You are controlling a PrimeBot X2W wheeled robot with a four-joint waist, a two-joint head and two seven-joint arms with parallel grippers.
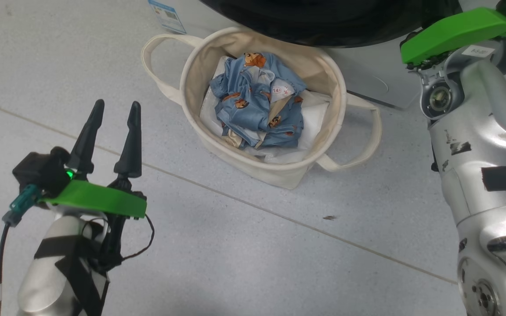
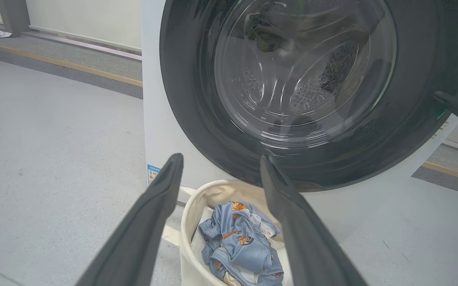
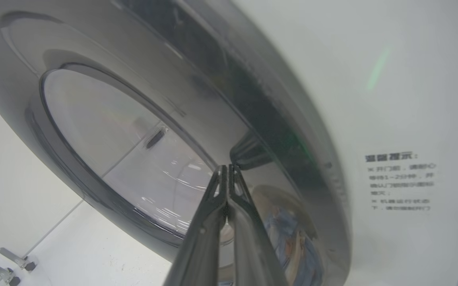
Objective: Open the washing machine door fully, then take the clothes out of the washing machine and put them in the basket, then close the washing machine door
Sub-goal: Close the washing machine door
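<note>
Right tool (image 3: 228, 169), fingers pressed together, sets its tips on the glossy black ring of the washing machine door (image 3: 253, 119), which looks shut or nearly so against the washing machine (image 3: 392, 79). Left tool (image 1: 117, 103) hangs spread apart beside the basket (image 1: 191, 74) that holds the clothes (image 1: 257, 105). Rigid, hinged and slick, the door probably wants a steady push on the ring, not the glass.

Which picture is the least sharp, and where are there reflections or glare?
Head view: sharp, even light, clothes and basket clear. Left wrist view: white glints on the washing machine door; the open left pincer slightly soft. Right wrist view: least sharp; the printed notice on the washing machine is smeared, and the glossy door ring mirrors the clothes.
</note>
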